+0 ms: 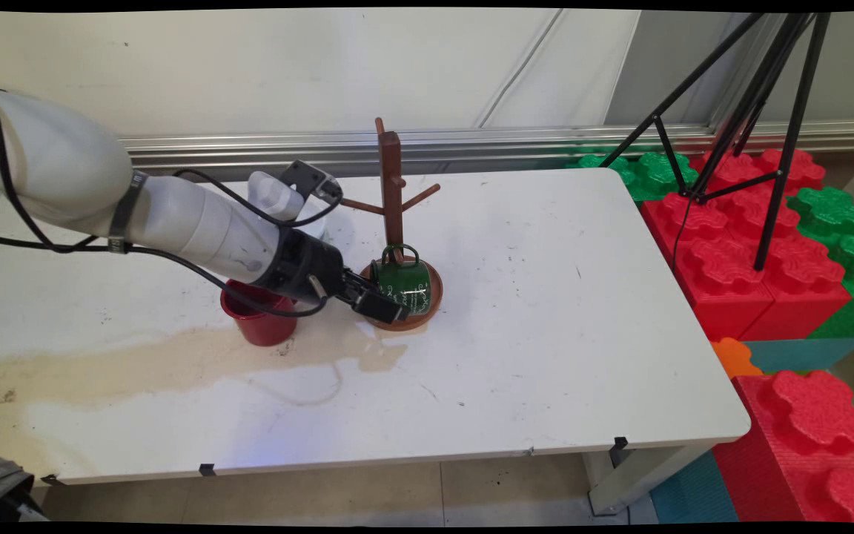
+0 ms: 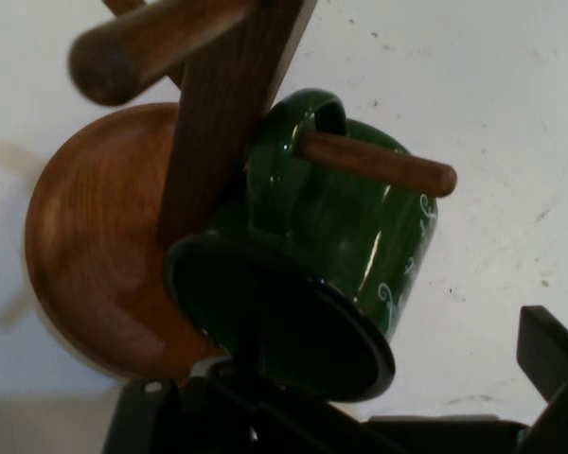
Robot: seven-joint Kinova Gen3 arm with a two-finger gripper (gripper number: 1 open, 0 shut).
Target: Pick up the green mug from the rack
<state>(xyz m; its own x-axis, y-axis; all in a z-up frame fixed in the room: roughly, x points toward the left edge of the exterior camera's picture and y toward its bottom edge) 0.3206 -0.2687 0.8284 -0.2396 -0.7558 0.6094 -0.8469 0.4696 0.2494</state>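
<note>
Main view, from the left: the white arm [image 1: 175, 222] reaches across the white table [image 1: 545, 311] with black cables [image 1: 197, 271] hanging under it. Beneath its wrist stands a red cup [image 1: 260, 320], upright, at the edge of the arm's wide tan shadow, which runs along the table's near left part. Behind the wrist a white container [image 1: 279, 199] shows in part, mostly hidden by the arm. The black gripper [image 1: 390, 300] comes next, open around the rim of a green enamel mug [image 1: 403, 282] with white lettering. The mug lies tilted on its side over the round base of a brown wooden mug tree [image 1: 391, 185], its handle hooked on one of the lowest pegs. The tree's post stands upright with bare pegs branching higher up. Farther right the table is marked only by small dark specks. Beyond its right edge lie large red and green toy blocks [image 1: 760, 252], and a black tripod [image 1: 760, 111] stands among them.

Hand view: the wooden base [image 2: 95, 246] sits at left, the post [image 2: 227, 104] rises across the middle, and the green mug [image 2: 350, 227] hangs by its handle on a peg [image 2: 379, 163]. One finger [image 2: 256, 359] reaches into the mug's dark mouth; the other finger [image 2: 549, 355] sits outside the wall at right.
</note>
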